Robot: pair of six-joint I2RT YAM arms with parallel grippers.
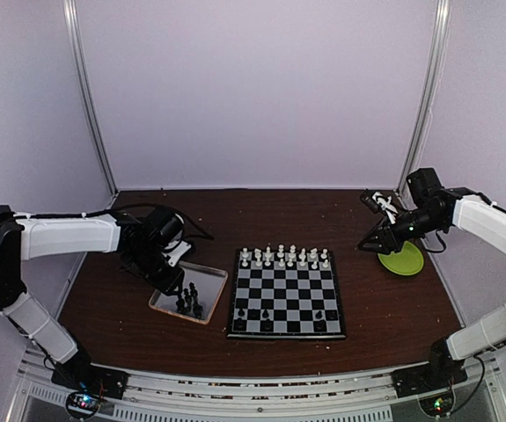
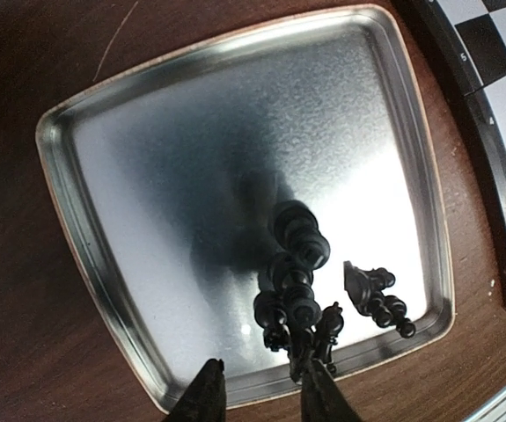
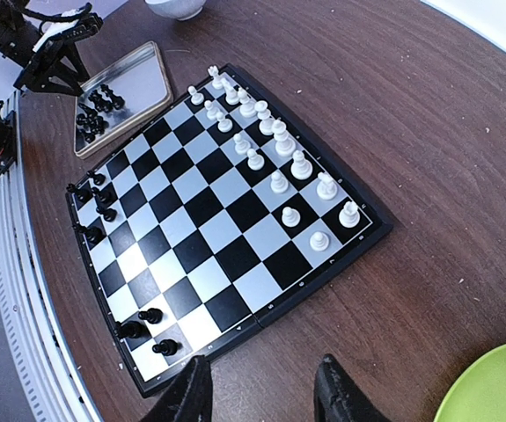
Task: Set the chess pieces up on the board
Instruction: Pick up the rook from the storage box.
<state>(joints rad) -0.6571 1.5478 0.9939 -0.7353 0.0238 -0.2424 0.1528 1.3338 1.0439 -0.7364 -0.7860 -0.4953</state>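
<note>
The board (image 1: 288, 291) lies mid-table, with white chess pieces (image 1: 283, 257) on its two far rows and a few black ones (image 1: 266, 314) along its near rows. Several more black pieces (image 2: 297, 272) lie heaped in the silver tray (image 2: 191, 158) left of the board. My left gripper (image 2: 261, 397) hangs open over the tray's near rim, its right finger (image 2: 320, 391) close beside the heap, nothing between the jaws. My right gripper (image 3: 266, 397) is open and empty above bare table off the board's right edge (image 3: 323, 264).
A green plate (image 1: 404, 260) sits under the right arm at the table's right edge, and shows in the right wrist view (image 3: 499, 387). A white bowl (image 3: 175, 7) stands behind the tray. The tray (image 1: 210, 278) nearly touches the board's left border.
</note>
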